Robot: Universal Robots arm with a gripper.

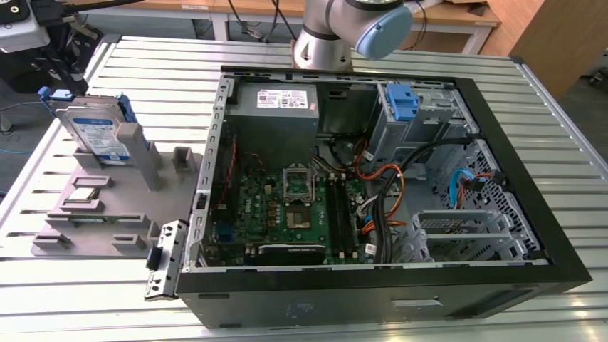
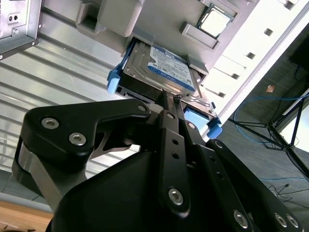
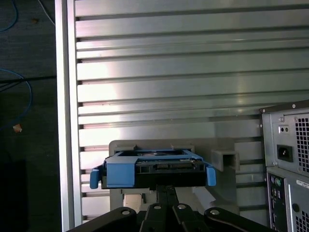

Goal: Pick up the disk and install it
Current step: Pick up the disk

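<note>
The jaws are pressed together and pinch nothing; in both wrist views the gripper (image 2: 170,99) (image 3: 166,189) points its closed tips at the upper edge of the disk (image 2: 166,67) (image 3: 154,166), in line with it but, as far as I can judge, not yet touching; the disk, a silver hard drive in blue side rails, stands on edge in a slot of the grey fixture (image 1: 95,214), near a processor chip (image 1: 84,194); in the exterior view the disk (image 1: 95,132) sits on the slatted aluminium table (image 1: 551,92), to the exterior view's left of the open computer case (image 1: 532,278), whose drive bay holds a blue bracket (image 1: 403,100); the step in hand looks like the approach for the pick; a grasp calls for jaws spread wider than the drive's thickness.
</note>
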